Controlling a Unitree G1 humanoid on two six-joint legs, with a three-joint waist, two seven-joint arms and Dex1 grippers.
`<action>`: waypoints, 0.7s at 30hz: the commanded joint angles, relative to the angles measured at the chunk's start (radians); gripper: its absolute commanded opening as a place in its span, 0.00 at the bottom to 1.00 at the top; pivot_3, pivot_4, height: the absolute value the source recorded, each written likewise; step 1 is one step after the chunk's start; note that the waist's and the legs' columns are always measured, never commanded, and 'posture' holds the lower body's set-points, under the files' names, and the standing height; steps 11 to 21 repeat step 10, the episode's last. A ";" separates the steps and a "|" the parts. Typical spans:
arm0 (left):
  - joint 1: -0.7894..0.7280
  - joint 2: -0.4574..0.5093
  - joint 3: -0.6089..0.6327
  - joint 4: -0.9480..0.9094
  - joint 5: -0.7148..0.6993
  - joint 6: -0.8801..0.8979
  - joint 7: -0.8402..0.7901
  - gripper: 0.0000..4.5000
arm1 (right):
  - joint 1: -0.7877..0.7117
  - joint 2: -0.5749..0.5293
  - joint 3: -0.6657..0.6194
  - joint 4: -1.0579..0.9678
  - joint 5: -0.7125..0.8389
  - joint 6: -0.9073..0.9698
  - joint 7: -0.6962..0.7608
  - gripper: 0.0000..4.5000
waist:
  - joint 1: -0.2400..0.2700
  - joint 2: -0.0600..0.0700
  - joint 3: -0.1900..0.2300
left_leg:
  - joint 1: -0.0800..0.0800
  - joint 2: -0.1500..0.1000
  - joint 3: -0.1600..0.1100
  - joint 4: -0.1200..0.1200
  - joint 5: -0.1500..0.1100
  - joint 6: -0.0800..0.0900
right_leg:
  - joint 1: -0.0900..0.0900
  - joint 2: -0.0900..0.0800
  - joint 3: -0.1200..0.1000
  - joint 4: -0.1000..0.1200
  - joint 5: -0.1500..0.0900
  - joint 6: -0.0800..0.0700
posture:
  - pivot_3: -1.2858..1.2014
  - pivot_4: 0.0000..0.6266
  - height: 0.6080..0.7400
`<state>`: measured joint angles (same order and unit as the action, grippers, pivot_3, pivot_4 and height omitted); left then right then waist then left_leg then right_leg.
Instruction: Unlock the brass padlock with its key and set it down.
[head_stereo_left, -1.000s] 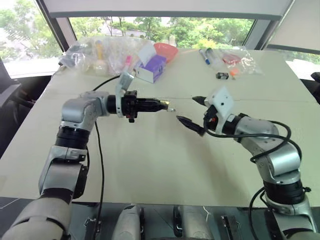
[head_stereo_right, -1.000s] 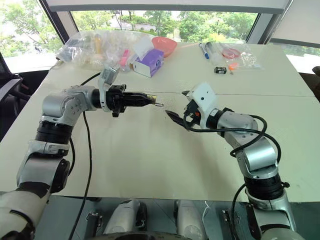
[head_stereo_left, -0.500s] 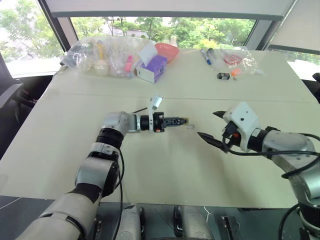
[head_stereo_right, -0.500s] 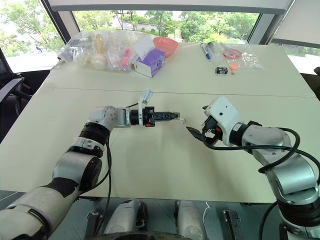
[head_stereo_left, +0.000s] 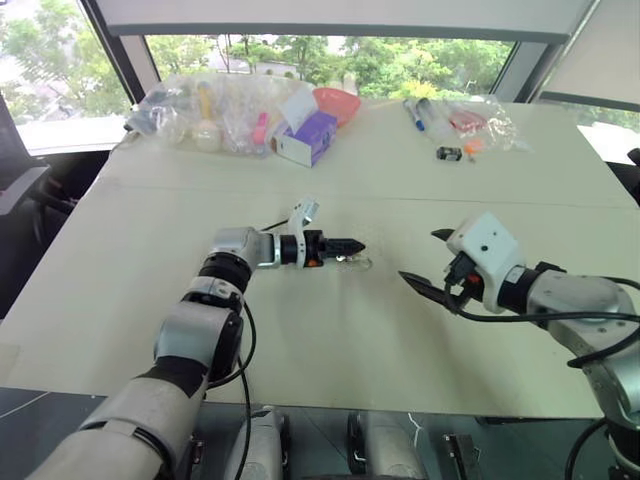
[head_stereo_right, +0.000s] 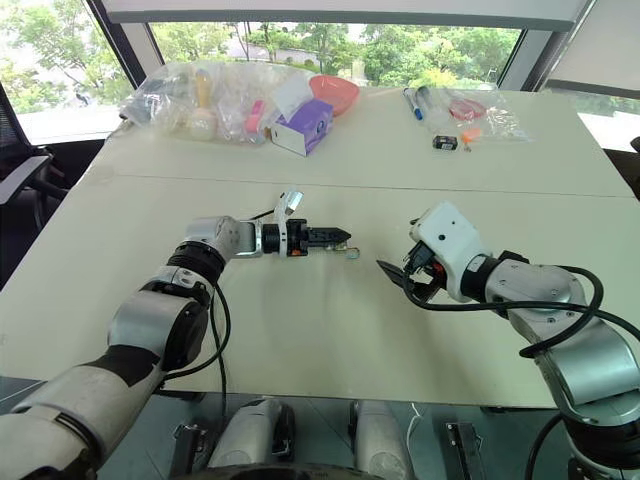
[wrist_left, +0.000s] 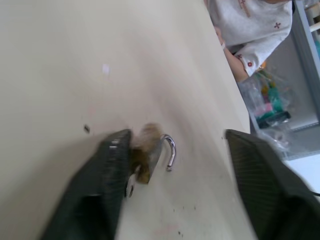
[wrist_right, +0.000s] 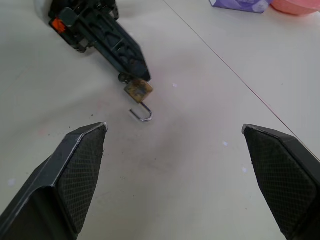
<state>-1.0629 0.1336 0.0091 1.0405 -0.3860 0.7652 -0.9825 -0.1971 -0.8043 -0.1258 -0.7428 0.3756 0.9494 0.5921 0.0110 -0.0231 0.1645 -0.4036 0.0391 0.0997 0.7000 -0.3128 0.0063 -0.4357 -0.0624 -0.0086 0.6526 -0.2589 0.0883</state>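
Padlock on the bench at the left pincer's tip

The padlock lies on the bench, its shackle swung open, touching one finger of the left pincer, whose fingers stand spread apart around it. The right pincer hovers well apart to the right, fingers wide open and gripping nothing.

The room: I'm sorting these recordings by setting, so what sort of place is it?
Probably an office or lab: a large pale table by wide windows onto trees, with bagged supplies at its far edge.
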 joint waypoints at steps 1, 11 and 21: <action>0.036 0.046 -0.060 -0.013 0.106 -0.095 0.011 0.99 | -0.014 -0.004 -0.010 -0.001 -0.004 -0.032 -0.006 1.00 | -0.002 0.000 0.000 | 0.004 0.000 0.000 0.000 0.000 0.000 | 0.004 0.000 0.000 -0.001 0.000 0.000 | 0.52 0.24 0.96; 0.288 0.270 -0.022 -0.576 0.085 -0.221 -0.020 0.99 | 0.044 0.031 -0.005 0.024 -0.009 -0.080 -0.025 1.00 | -0.039 0.000 0.000 | 0.012 0.009 0.001 -0.004 -0.001 0.001 | 0.007 0.005 0.002 0.001 0.000 -0.003 | 0.52 0.24 0.96; 0.288 0.270 -0.022 -0.576 0.085 -0.221 -0.020 0.99 | 0.044 0.031 -0.005 0.024 -0.009 -0.080 -0.025 1.00 | -0.039 0.000 0.000 | 0.012 0.009 0.001 -0.004 -0.001 0.001 | 0.007 0.005 0.002 0.001 0.000 -0.003 | 0.52 0.24 0.96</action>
